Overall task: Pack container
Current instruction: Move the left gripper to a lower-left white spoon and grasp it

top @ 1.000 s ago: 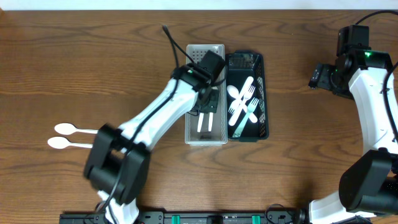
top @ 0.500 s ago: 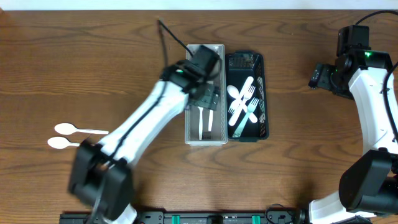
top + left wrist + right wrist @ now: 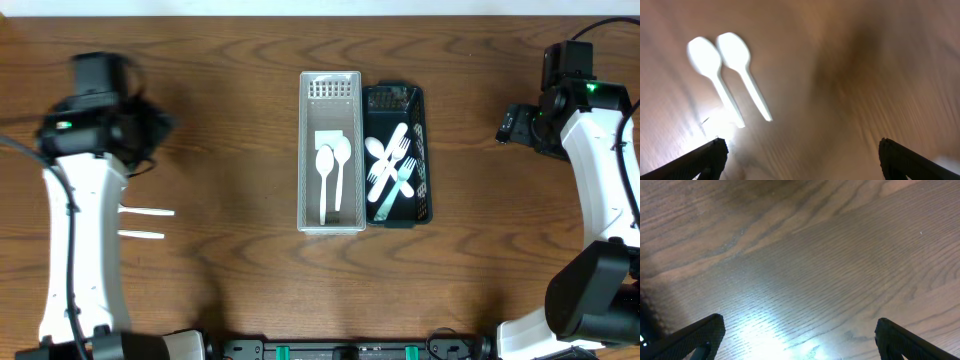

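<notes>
A white slotted container (image 3: 304,150) stands at the table's middle with two white spoons (image 3: 332,176) and a white card lying in it. Beside it on the right, a black container (image 3: 426,150) holds several white forks and spoons (image 3: 392,166). Two more white spoons (image 3: 720,75) lie on the wood at the far left; overhead only their handles (image 3: 148,212) show, from under my left arm. My left gripper (image 3: 800,162) hovers above the table near them, open and empty, the view blurred. My right gripper (image 3: 800,340) is open over bare wood at the far right (image 3: 513,125).
The two containers sit side by side, touching, in the table's centre. Bare brown wood (image 3: 220,100) lies between the left spoons and the containers, and also between the containers and my right arm (image 3: 600,170). A black rail (image 3: 340,350) runs along the near edge.
My left gripper opened over the white container, leaving a spoon there. The left arm then swung back to the far left, above the loose spoons. The right arm has not moved.
</notes>
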Available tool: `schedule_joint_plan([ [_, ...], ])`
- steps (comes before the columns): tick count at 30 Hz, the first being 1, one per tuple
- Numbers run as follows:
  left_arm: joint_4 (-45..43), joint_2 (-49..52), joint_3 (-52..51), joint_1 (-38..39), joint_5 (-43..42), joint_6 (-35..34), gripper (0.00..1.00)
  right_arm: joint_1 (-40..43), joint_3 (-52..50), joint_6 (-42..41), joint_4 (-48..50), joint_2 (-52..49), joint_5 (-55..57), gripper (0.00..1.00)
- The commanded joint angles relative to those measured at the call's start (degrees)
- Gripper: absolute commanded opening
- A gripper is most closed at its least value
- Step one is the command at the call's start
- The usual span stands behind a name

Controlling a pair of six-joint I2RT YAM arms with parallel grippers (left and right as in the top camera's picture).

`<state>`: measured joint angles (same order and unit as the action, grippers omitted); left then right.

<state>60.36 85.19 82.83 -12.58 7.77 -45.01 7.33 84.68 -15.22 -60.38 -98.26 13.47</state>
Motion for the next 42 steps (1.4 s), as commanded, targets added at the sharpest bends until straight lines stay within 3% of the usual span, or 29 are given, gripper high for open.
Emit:
schedule_joint_plan([
  [1, 0.1, 2.8, -2.3, -6.6, 0.4, -10.9, 0.98, 0.4, -0.2, 0.7, -0.3, 0.0, 0.0, 0.99],
  [9, -2.1, 14.2, -2.7, -16.9, -5.5, -9.9, 0.98, 0.4, -0.2, 0.7, -0.8, 0.0, 0.0, 0.99],
  [12, -3.7, 19.1, -2.7, -18.1, -9.3, -7.6, 0.98, 0.4, -0.2, 0.8, -1.1, 0.0, 0.0, 0.99],
  [19, -7.4, 27.7, -2.7, -18.1, -9.4, -1.6, 0.98, 0.4, -0.2, 1.2, -1.7, 0.0, 0.0, 0.99],
  [28, -13.8, 31.8, -4.7, -17.8, -13.1, 4.7, 0.98, 0.4, -0.2, 1.2, -2.3, 0.0, 0.0, 0.99],
  [34, -18.4, 31.8, -10.2, -17.8, -14.5, 5.0, 0.98, 0.4, -0.2, 1.2, -2.3, 0.0, 0.0, 0.99],
  [42, -17.4, 31.7, -11.7, -17.9, -14.5, 5.6, 0.98, 0.4, -0.2, 1.2, -2.2, 0.0, 0.0, 0.99],
])
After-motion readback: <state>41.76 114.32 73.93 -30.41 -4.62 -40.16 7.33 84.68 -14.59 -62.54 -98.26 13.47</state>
